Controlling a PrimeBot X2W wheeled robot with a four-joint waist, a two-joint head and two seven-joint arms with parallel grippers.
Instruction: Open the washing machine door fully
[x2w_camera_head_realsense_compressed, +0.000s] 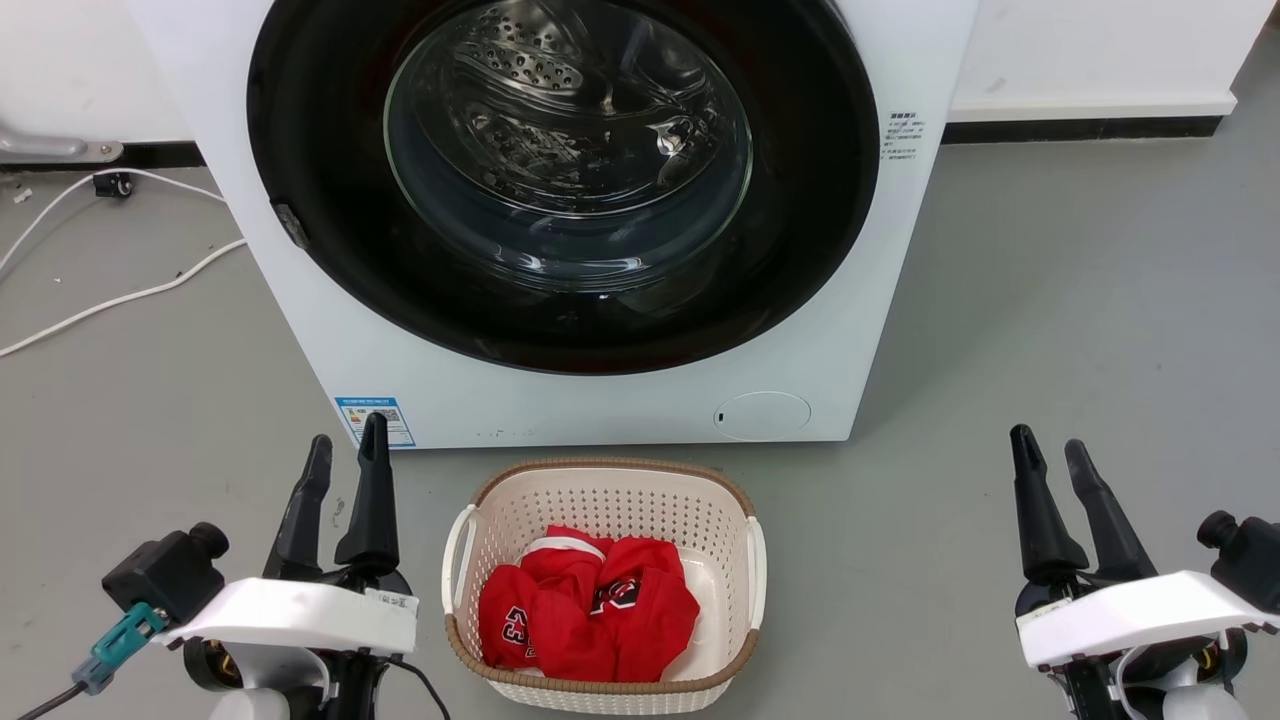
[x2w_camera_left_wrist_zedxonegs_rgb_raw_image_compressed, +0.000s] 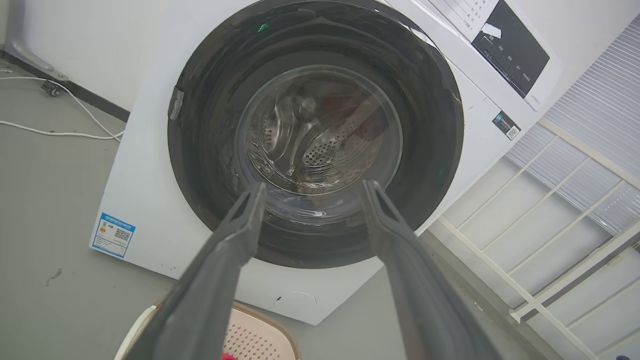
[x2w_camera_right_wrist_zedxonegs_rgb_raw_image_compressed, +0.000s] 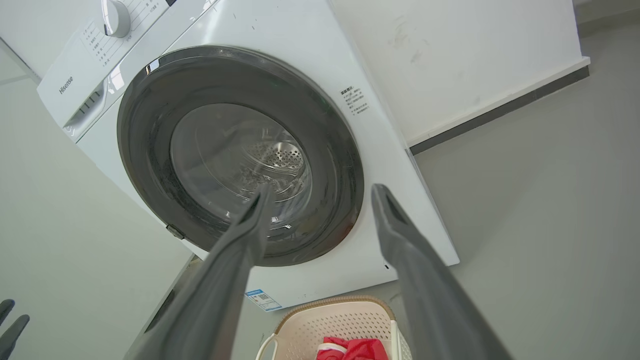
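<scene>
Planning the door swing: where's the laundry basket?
Head view: the basket sits on the floor just before the washing machine, between the left gripper and right gripper.

The head camera looks steeply down on the washing machine (x2w_camera_head_realsense_compressed: 600, 405) and basket (x2w_camera_head_realsense_compressed: 600, 505). Both wrist cameras face forward and somewhat down at its door (x2w_camera_left_wrist_zedxonegs_rgb_raw_image_compressed: 430, 125) from opposite sides.

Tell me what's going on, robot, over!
Open, empty: left gripper, right gripper, both short of the washing machine door. Door shut. In the way: laundry basket of red clothes on the floor.
</scene>
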